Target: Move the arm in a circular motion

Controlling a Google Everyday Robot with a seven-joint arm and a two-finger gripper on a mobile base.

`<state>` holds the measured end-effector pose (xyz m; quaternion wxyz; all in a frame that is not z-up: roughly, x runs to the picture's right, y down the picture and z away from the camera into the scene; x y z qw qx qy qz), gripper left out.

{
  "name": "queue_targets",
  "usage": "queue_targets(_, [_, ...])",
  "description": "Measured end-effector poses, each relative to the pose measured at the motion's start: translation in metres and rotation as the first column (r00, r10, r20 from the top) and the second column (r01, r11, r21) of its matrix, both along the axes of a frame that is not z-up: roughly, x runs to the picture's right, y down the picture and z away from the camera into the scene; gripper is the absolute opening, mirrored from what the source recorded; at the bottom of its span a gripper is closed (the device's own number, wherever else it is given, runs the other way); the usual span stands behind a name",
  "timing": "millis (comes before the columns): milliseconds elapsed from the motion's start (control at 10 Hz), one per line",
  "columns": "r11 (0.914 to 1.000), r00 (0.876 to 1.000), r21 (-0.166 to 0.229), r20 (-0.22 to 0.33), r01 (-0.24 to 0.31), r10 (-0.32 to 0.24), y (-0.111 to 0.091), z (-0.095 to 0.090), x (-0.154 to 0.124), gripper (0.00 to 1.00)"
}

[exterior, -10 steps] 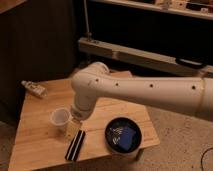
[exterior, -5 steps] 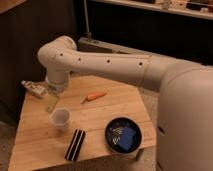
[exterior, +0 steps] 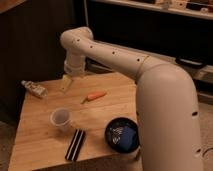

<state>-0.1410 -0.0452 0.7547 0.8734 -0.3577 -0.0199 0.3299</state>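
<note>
The arm (exterior: 125, 57) is a thick white tube with small dark dots. It runs from the lower right up to a rounded elbow at top centre, then bends down over the wooden table (exterior: 35, 125). Its small tan end piece, the gripper (exterior: 66, 84), hangs over the table's far left part, above and right of a small bottle (exterior: 34, 89). Nothing appears to be held by the gripper.
On the table stand a clear plastic cup (exterior: 60, 119), an orange carrot (exterior: 94, 96), a black striped rectangular object (exterior: 75, 144) near the front edge, and a dark bowl (exterior: 121, 136) holding blue and white items. Dark shelving fills the background.
The arm's elbow has swung rightward and upward, and the end piece has moved right, away from the bottle. The thick near segment now fills less of the right side.
</note>
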Motion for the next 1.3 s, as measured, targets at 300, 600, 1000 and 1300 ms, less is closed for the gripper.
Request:
queue_targets(300, [0.9898,0.985,-0.047,-0.114,-0.135,0.129,-0.008,0.04,0.089,0.8])
queue_targets(600, [0.9644,0.947,-0.07,-0.218,-0.255,0.235,0.01,0.054,0.177,0.8])
queue_targets(1000, [0.923,0.884,-0.071,-0.322,-0.378,0.338,0.056,0.045,0.268,0.8])
queue_targets(1300, [0.8927,0.839,-0.067,-0.38,-0.446,0.39,0.119,0.004,0.321,0.8])
